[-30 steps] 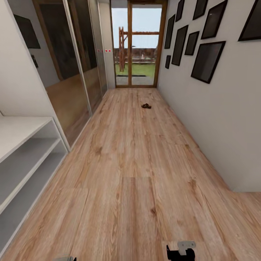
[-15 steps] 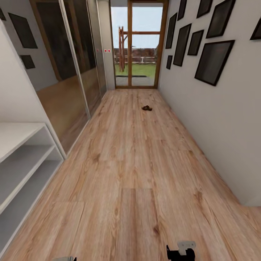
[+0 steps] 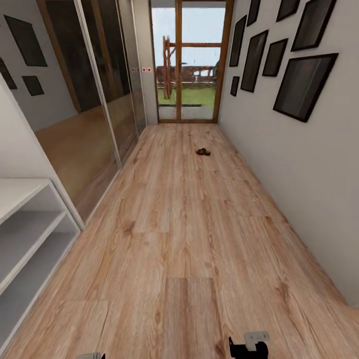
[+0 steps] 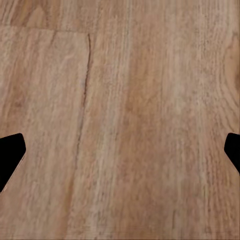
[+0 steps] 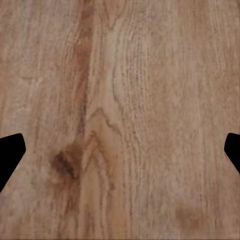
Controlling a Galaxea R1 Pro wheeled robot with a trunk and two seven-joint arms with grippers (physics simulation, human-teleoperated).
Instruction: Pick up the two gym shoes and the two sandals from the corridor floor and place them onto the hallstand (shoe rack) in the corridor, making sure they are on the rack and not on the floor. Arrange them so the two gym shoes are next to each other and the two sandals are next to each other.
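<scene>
Far down corridor floor (image 3: pixel 189 239), sandals (image 3: pixel 202 151)

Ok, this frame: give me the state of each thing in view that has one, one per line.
sandals: small dark shape lying on the corridor floor far ahead, near the right wall; too small to tell if one or both.
hallstand: visible shelves bare.
left gripper: fingers wide apart, holding nothing.
right gripper: fingers wide apart, holding nothing.

The small dark brown thing (image 3: pixel 202 151) far down the light wood-plank floor (image 3: pixel 184 224) is too tiny to tell whether it is one sandal or two. The white open-shelved shoe rack (image 3: pixel 25 234) is cut off at the picture's edge.

The black-fingered right gripper (image 3: pixel 248 346) is mostly out of frame.
</scene>
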